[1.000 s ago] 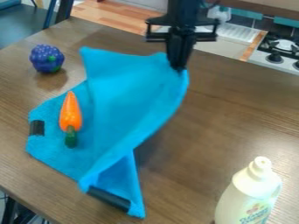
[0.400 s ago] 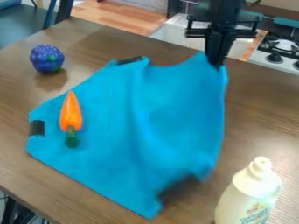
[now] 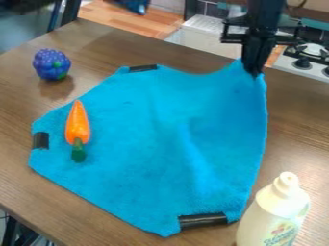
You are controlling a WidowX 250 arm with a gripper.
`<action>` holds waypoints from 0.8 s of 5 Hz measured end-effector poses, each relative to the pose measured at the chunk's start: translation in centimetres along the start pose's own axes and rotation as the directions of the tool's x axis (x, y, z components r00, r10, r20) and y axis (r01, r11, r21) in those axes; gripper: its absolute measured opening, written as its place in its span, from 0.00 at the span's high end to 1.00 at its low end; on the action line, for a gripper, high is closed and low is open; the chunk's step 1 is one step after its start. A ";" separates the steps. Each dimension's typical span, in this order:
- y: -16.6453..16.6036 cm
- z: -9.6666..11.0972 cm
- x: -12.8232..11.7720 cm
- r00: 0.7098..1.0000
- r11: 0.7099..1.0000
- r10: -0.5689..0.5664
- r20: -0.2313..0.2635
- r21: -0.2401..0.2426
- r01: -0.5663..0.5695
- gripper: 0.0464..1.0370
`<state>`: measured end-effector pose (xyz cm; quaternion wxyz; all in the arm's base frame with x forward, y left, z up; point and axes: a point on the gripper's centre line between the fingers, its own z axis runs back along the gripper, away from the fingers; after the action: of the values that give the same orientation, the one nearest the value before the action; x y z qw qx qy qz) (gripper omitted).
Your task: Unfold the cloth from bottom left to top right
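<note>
The brown bench (image 3: 296, 153) is carrying the blue cloth (image 3: 147, 144), which is lying mostly spread. The black gripper's (image 3: 254, 74) jaws are pinching its upper right corner. A white bottle (image 3: 276, 206) is standing by the cloth's lower right. An orange carrot (image 3: 78, 126) is lying on its left part; a purple toy (image 3: 51, 64) is sitting apart, upper left.

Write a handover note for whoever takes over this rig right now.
Gripper: shut on the upper right corner of the blue cloth, which it seems to hold up off the table.
Cloth: spread wide, toy carrot on its left part, white bottle close to its lower right.
Done: mostly unfolded.
Left: probably lower that corner and release it.
</note>
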<state>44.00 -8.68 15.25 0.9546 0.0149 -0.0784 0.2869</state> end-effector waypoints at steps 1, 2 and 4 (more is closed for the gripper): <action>-0.8 -0.7 -0.1 0.998 0.998 -0.058 0.003 -0.005 0.058 0.83; -1.4 -1.7 -0.3 0.996 0.995 -0.092 0.001 -0.044 0.092 0.58; -1.0 -2.9 -0.3 0.988 0.984 -0.153 -0.014 -0.098 0.151 0.04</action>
<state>44.72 -9.51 12.32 0.9742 -0.0283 -0.0805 0.2091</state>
